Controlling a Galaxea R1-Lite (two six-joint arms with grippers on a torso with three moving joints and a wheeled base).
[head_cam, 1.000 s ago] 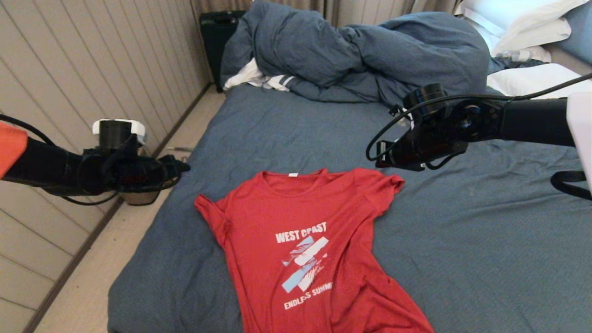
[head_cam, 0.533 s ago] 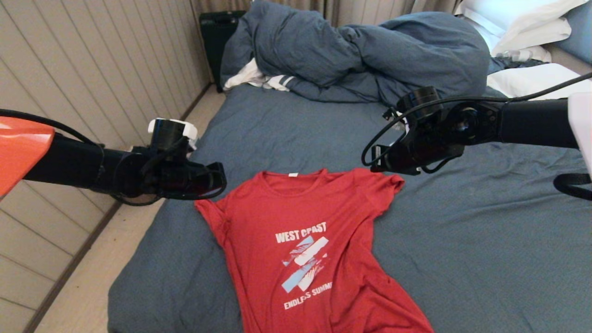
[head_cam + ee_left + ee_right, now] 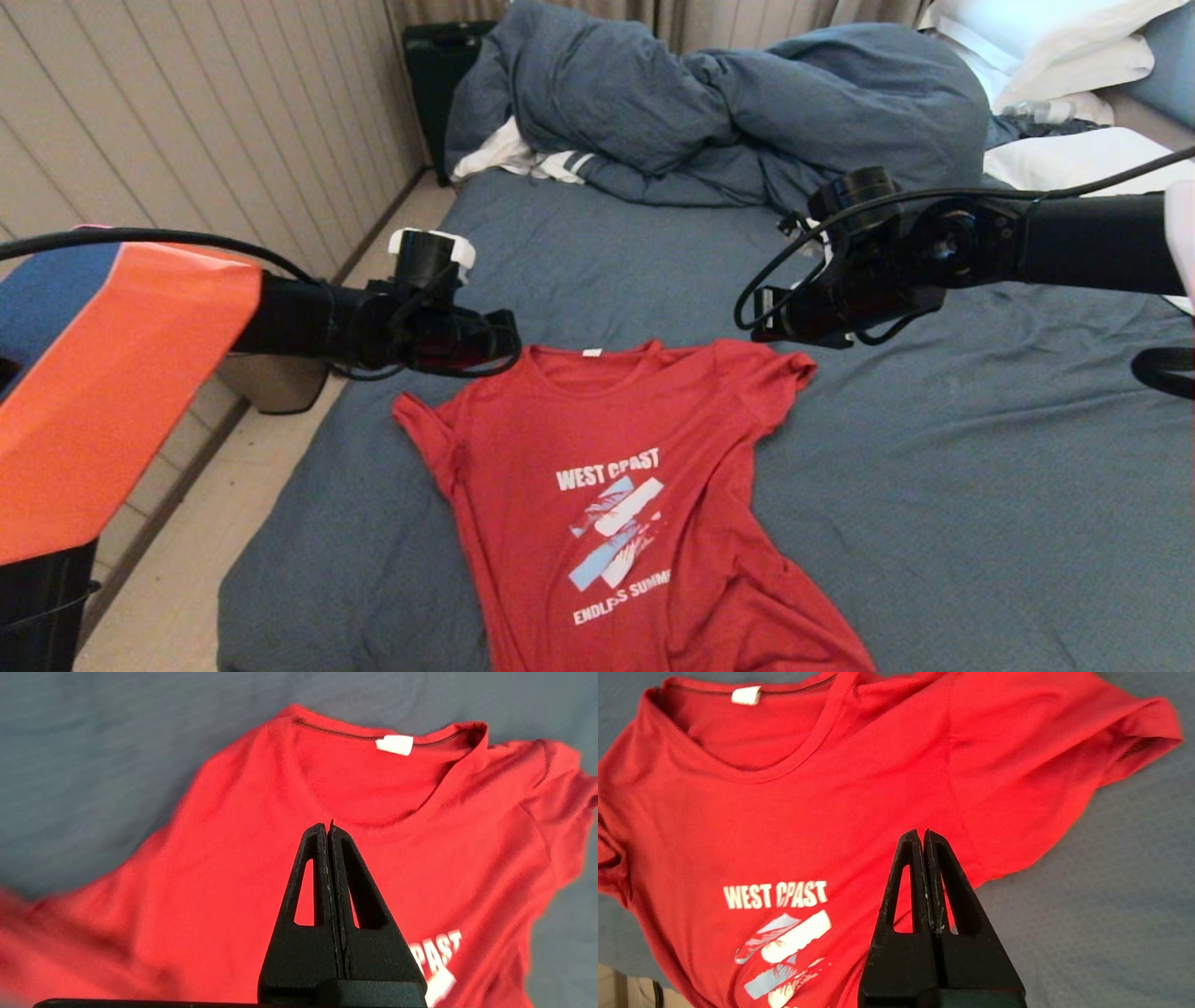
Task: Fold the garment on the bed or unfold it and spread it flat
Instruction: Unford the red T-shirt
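The red T-shirt [image 3: 616, 485] lies face up on the bed's blue-grey sheet [image 3: 934, 485], collar away from me, white "WEST COAST" print showing. Its hem runs out of view at the bottom. My left gripper [image 3: 509, 341] hovers over the shirt's left shoulder by the collar; in the left wrist view the gripper [image 3: 327, 828] is shut and empty above the T-shirt [image 3: 224, 872]. Over the right shoulder hangs my right gripper [image 3: 761, 322]. The right wrist view shows this gripper [image 3: 922, 835] shut and empty above the T-shirt [image 3: 859, 788], near the right sleeve.
A bunched blue-grey duvet [image 3: 709, 103] fills the far side of the bed, with a white striped cloth [image 3: 532, 161] tucked under it. White pillows [image 3: 1046, 47] lie at the far right. A panelled wall [image 3: 140, 140] and floor strip [image 3: 187, 579] run along the bed's left edge.
My left arm has swung from beside the bed rightwards over the sheet to the shirt's left shoulder. The right arm has barely shifted. The shirt lies as before.
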